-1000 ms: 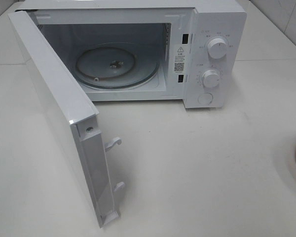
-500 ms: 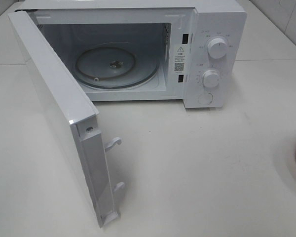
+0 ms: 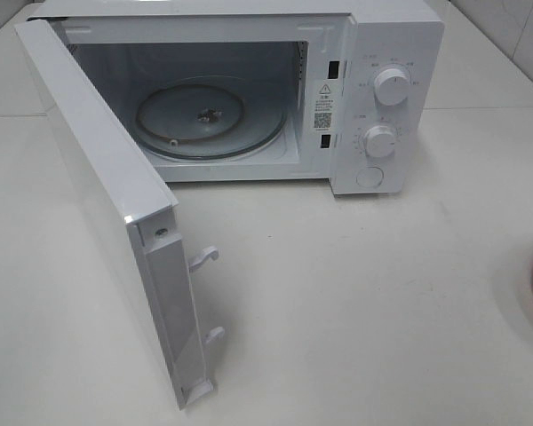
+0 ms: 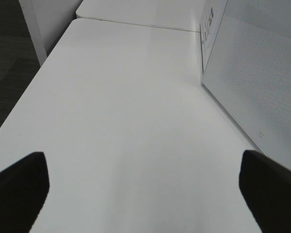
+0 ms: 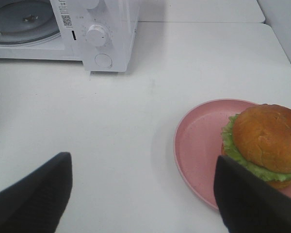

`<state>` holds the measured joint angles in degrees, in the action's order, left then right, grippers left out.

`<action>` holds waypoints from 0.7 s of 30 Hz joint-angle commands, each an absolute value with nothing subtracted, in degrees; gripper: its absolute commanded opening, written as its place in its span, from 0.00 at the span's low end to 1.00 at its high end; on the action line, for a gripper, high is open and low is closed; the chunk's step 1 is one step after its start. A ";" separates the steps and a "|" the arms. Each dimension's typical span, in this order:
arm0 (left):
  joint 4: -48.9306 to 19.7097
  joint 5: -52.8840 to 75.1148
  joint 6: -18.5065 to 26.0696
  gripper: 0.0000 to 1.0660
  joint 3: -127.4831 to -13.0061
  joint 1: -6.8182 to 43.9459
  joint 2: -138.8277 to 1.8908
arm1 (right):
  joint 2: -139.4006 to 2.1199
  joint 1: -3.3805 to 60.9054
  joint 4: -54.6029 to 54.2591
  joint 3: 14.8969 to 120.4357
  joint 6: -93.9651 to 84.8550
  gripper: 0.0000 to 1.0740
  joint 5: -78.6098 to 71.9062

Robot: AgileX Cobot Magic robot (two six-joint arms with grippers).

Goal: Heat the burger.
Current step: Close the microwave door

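Jaws wide; burger (image 5: 266, 141) upright, bun uppermost.

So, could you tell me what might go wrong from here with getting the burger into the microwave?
The burger sits toward one side of the pink plate, so a grasp by the open right gripper could tip it or squash the stack. The open microwave door juts out over the table and could perhaps be bumped.

The left gripper (image 4: 144, 187) hangs above the table (image 4: 126, 121) beside the microwave door (image 4: 254, 82), fingers (image 4: 17, 191) spread wide and empty. The right gripper (image 5: 144, 191) hovers over the table, its fingers (image 5: 36, 194) wide apart, gripping nothing.
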<state>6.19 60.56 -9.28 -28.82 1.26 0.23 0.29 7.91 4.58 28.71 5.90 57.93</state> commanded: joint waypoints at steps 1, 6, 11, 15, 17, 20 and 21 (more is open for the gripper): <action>5.96 59.82 -9.45 0.94 -28.82 1.66 1.43 | 1.83 7.51 4.35 28.59 6.02 0.71 57.35; 5.96 59.82 -9.45 0.94 -28.82 1.66 1.43 | 1.83 7.51 4.35 28.59 6.02 0.71 57.35; 5.96 59.82 -9.45 0.94 -28.82 1.66 1.43 | 1.83 7.51 4.35 28.59 6.02 0.71 57.35; 4.81 59.76 -9.51 0.94 -28.82 1.66 1.43 | 1.83 7.51 4.35 28.59 6.02 0.71 57.35; 4.24 59.70 -9.51 0.94 -28.82 1.66 1.43 | 1.83 7.51 4.35 28.59 6.02 0.71 57.35; 5.04 59.70 -9.51 0.94 -28.82 1.66 1.43 | 1.83 7.51 4.35 28.59 6.02 0.71 57.35; 5.27 59.70 -9.51 0.94 -28.82 1.66 1.43 | 1.83 7.51 4.35 28.59 6.02 0.71 57.35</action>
<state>5.04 60.56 -9.28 -28.82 1.26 0.23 0.29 7.91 4.58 28.71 5.90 57.93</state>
